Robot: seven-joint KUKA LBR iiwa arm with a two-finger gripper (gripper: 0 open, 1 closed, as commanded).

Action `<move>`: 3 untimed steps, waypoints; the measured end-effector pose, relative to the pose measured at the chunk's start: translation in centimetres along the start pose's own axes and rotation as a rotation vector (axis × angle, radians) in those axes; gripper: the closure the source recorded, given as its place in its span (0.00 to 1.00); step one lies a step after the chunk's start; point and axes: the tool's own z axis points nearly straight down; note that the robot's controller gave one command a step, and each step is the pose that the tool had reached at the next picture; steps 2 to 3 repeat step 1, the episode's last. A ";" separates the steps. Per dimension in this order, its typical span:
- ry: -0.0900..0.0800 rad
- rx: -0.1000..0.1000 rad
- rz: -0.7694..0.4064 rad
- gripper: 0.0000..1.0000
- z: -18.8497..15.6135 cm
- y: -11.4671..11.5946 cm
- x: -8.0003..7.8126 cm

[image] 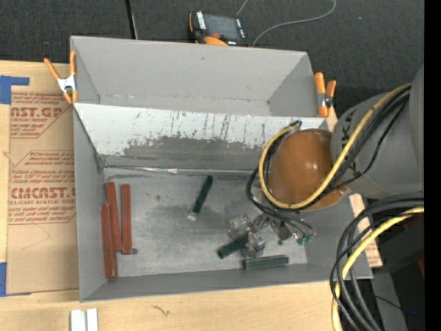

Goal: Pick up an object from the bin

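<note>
The gripper point(249, 234) hangs low at the grey metal bin's point(186, 74) lower right corner, over a short dark green stick point(231, 247) beside a flat dark bar point(265, 261). Whether it is open or closed cannot be told. This looks like the approach step; the next move calls for closing squarely on one piece, then lifting.

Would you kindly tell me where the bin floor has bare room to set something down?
Bare floor lies between the red sticks and the dark pen. It is crowded at the right, where the gripper hangs by dark bars.
</note>
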 end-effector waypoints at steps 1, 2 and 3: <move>-0.001 0.002 -0.022 1.00 -14.9 -0.4 -1.2; -0.001 0.002 -0.022 1.00 -14.9 -0.4 -1.2; -0.001 0.002 -0.022 1.00 -14.9 -0.4 -1.2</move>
